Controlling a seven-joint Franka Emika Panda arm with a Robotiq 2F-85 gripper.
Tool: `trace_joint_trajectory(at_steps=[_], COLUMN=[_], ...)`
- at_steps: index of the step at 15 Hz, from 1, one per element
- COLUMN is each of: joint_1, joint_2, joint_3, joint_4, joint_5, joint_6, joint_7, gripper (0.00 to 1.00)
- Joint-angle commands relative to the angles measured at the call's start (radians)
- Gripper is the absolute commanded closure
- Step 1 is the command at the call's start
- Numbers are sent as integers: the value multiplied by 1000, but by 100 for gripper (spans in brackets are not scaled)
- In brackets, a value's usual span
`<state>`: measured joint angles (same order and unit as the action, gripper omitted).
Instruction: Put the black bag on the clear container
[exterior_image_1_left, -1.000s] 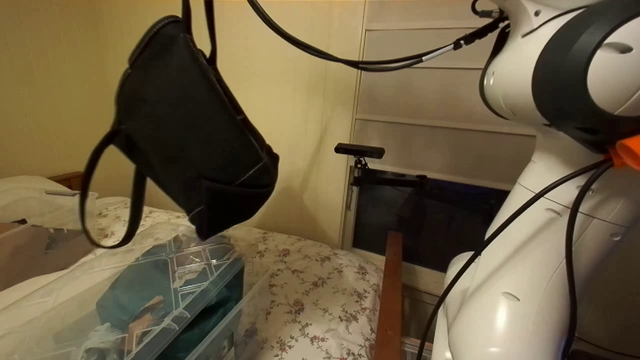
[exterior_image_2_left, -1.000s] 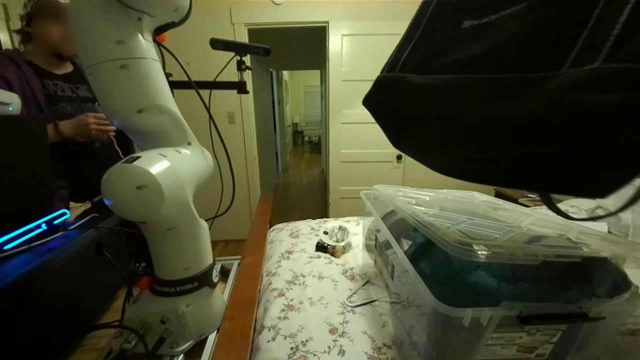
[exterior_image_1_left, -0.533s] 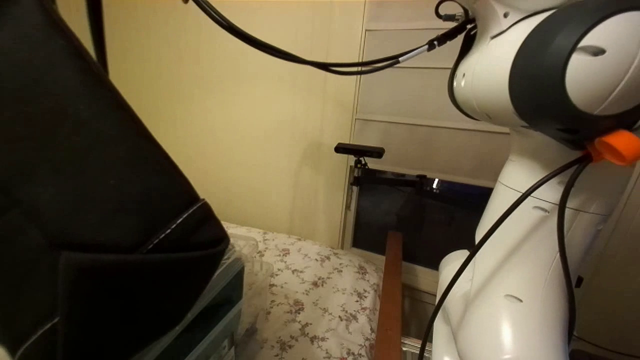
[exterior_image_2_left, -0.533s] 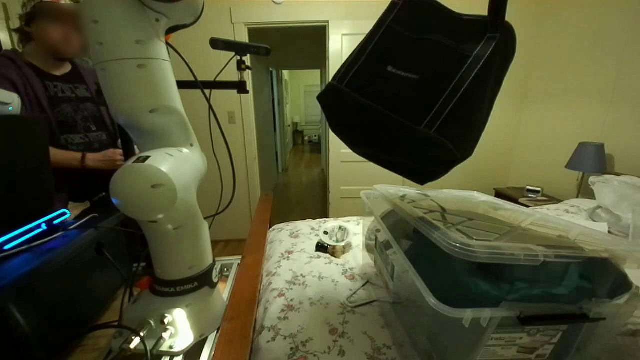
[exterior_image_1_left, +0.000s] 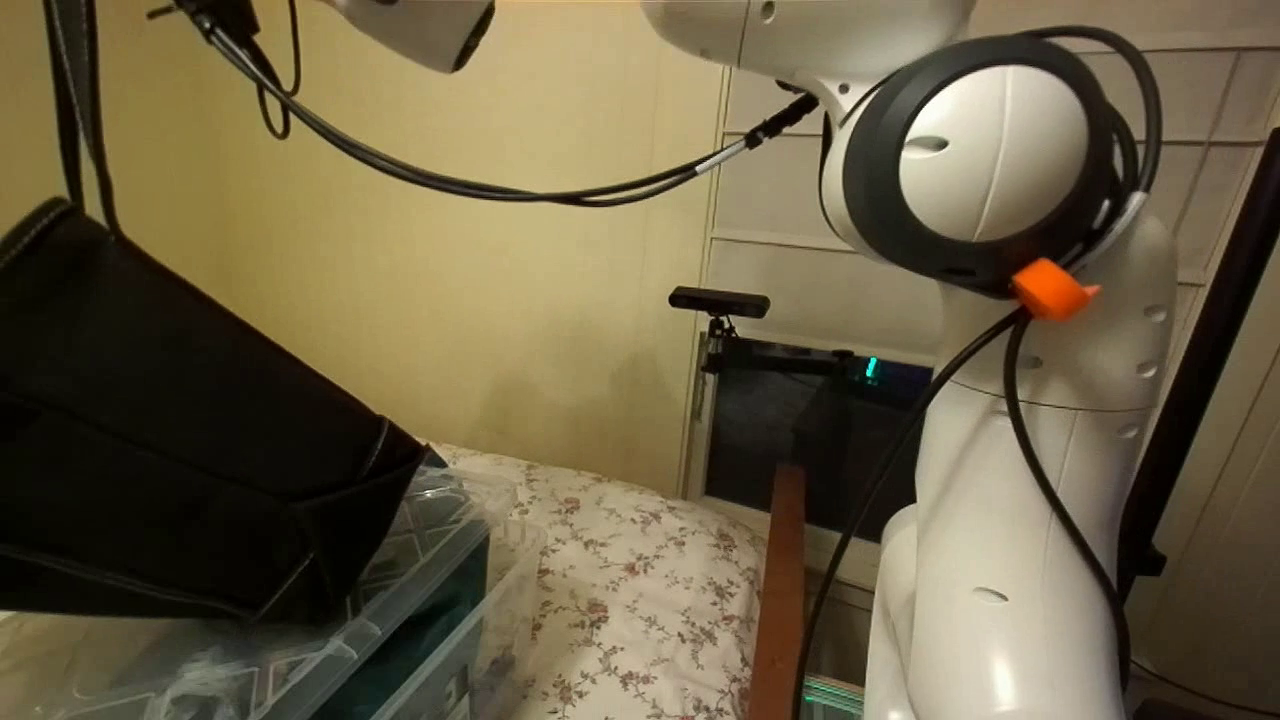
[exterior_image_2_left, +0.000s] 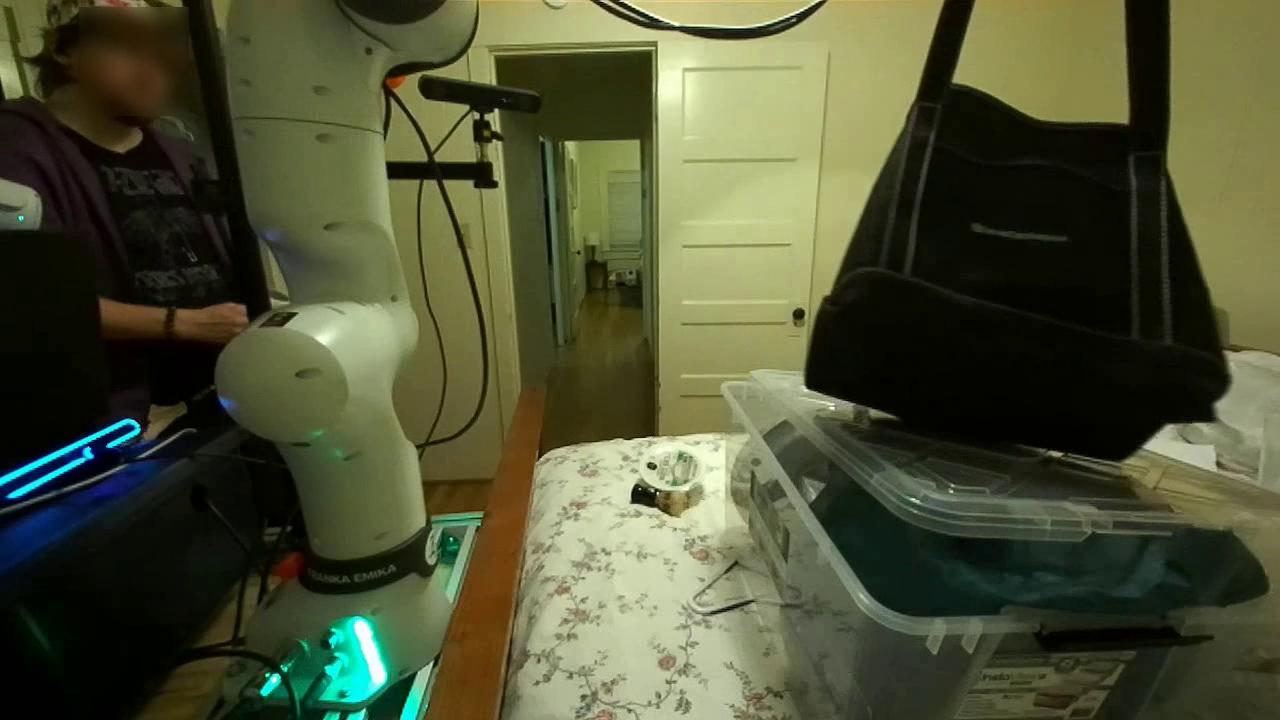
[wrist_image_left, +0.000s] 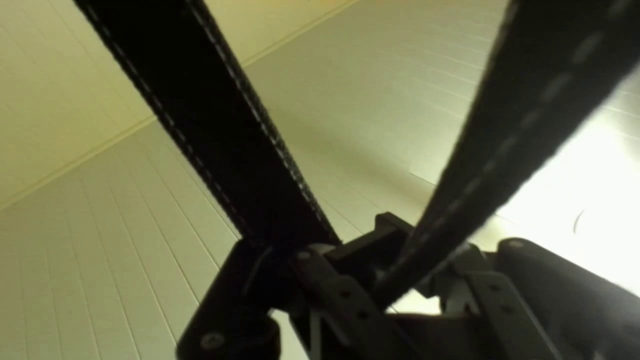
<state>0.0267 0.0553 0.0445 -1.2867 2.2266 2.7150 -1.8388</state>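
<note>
The bag (exterior_image_2_left: 1020, 280) partly hid the container (exterior_image_2_left: 880, 640) beneath; whether they touched was unclear; the bag hung tilted, pale-stitched; the pincer (wrist_image_left: 345, 265) was closed on its strap (wrist_image_left: 210, 130).

This is a home, in what appears to be a bedroom. A bed (exterior_image_2_left: 620, 620) with a flower-printed cover (exterior_image_1_left: 630, 580) and a wooden rail (exterior_image_2_left: 495, 560) along its edge shows in both exterior views. On the cover lies a small brush (exterior_image_2_left: 662, 498). In an exterior view, a white panelled door (exterior_image_2_left: 745, 190) stands beside a wood-floored hallway (exterior_image_2_left: 606, 360), which leads to a lit room (exterior_image_2_left: 622, 157) with a small lamp (exterior_image_2_left: 592, 240). In an exterior view, a pale shade (exterior_image_1_left: 830, 300) hangs partway down over a dark window (exterior_image_1_left: 750, 430). A robot arm (exterior_image_2_left: 340, 250) and a mounted camera (exterior_image_2_left: 480, 95) share the bedroom.
</note>
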Motion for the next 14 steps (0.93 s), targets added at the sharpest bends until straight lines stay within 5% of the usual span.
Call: trace_joint_trajectory(at_steps=[1,6,14], joint_1=[-28,-108,-203], joint_2=[-41,-120,-122], joint_3=[-27,-121,-233], joint_4=[-127,-355,-496], joint_5=[19,-99,-346], joint_6=[-77,-47,-36], joint_7=[-73,-61,-43], gripper=[100,100,100])
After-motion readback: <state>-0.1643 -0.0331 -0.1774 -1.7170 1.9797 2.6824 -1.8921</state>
